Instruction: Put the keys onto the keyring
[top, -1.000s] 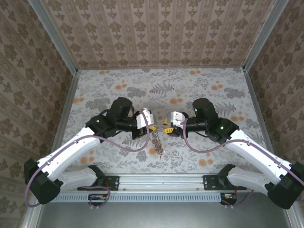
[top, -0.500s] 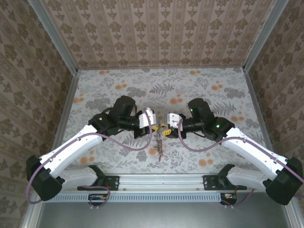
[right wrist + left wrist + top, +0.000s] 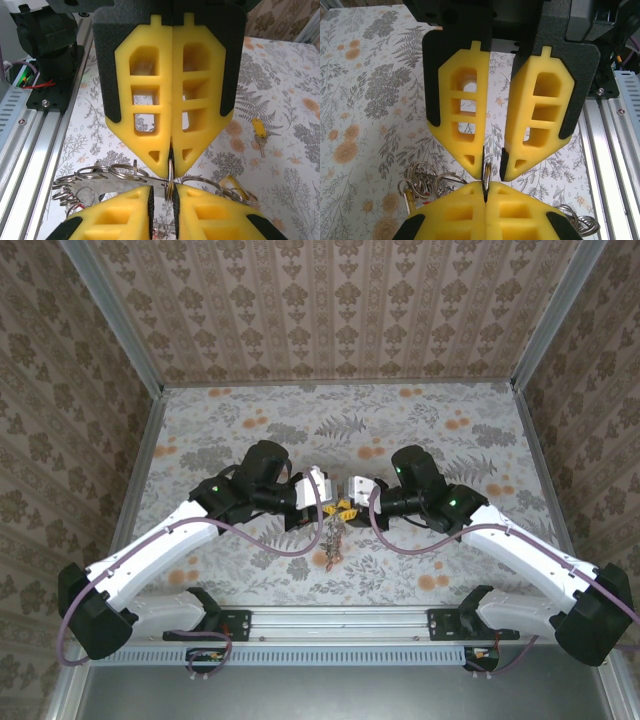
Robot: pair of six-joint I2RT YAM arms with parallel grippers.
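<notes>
**ringo:** ok so where's the keyring [image 3: 485,176] sitting right now?

**yam_fan:** up off the table [image 3: 450,420], right in the middle of the scene; from the left wrist you get it edge-on, just a thin silver line; the left gripper [image 3: 485,191] has its yellow fingers pressed flat together, with the ring's edge pinched in the seam

**ringo:** and the right gripper [image 3: 163,194]?

**yam_fan:** nose to nose with the left one, tips nearly touching; its fingers are a little apart, a narrow gap, and the ring stands inside it, closer to one finger; doesn't look clamped to me

**ringo:** keys?

**yam_fan:** a clump of keys [image 3: 331,545] shows just on the near side of the fingertips in the top view; can't tell if it dangles or rests on the table; the right wrist cam shows a flat metal strip [image 3: 125,181] with small loops [image 3: 75,186] strung along it, just under the fingertips; one loose yellow-headed key [image 3: 259,131] lies flat on the table, well apart from the ring
</notes>
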